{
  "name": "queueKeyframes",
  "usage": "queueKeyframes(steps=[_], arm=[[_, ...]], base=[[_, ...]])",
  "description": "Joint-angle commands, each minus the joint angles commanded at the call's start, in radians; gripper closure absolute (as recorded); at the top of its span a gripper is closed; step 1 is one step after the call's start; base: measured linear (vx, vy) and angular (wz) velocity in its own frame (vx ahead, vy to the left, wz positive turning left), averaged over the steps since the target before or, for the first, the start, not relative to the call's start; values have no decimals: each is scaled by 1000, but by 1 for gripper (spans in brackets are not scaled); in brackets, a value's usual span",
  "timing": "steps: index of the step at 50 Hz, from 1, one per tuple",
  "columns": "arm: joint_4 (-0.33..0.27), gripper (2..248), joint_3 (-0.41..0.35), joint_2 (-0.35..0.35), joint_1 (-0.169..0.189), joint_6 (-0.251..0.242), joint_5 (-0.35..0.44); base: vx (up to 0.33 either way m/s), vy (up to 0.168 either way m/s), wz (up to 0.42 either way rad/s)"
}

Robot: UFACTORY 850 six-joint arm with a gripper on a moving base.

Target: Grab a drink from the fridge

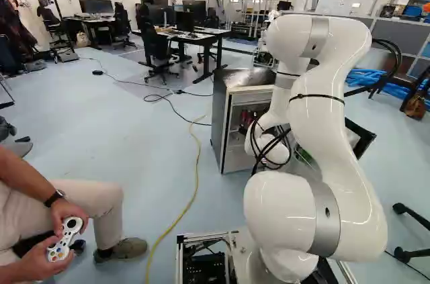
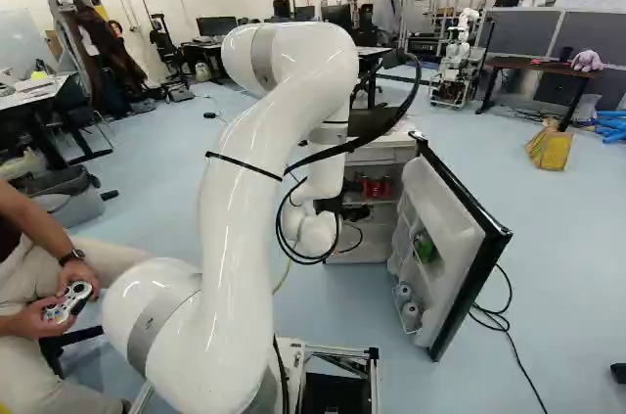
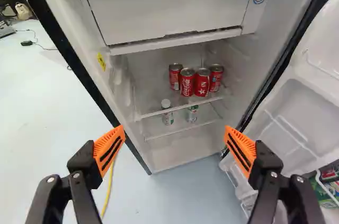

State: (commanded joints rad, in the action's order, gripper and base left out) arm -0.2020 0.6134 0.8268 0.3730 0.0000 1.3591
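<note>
In the right base view, a dark part of my gripper (image 2: 353,210) shows beside the white wrist, in front of the fridge. In the wrist view the gripper (image 3: 175,135) stands open with nothing between its orange pads. Ahead of it is the open fridge (image 3: 169,9). Several red cans (image 3: 187,81) stand close together on the upper shelf (image 3: 177,108). A white-topped bottle (image 3: 167,112) and a green-and-white container (image 3: 192,113) stand on the level below, partly behind the shelf edge. The fingers touch none of these drinks.
The fridge door (image 2: 460,248) stands swung open to the right, with a green item (image 2: 425,246) and cans (image 2: 410,312) in its racks. A yellow cable (image 1: 195,183) crosses the floor. A seated person with a controller (image 1: 64,240) is left of the base. Another robot (image 2: 458,52) stands farther back.
</note>
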Motion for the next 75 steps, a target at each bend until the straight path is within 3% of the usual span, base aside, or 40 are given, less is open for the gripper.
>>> queueKeyframes(steps=[50, 75], arm=[[-215, 3, 71, 38, 108, 0, 0], [-252, 3, 127, 67, 152, 0, -21]], base=[[0, 0, 0], [0, 0, 0]])
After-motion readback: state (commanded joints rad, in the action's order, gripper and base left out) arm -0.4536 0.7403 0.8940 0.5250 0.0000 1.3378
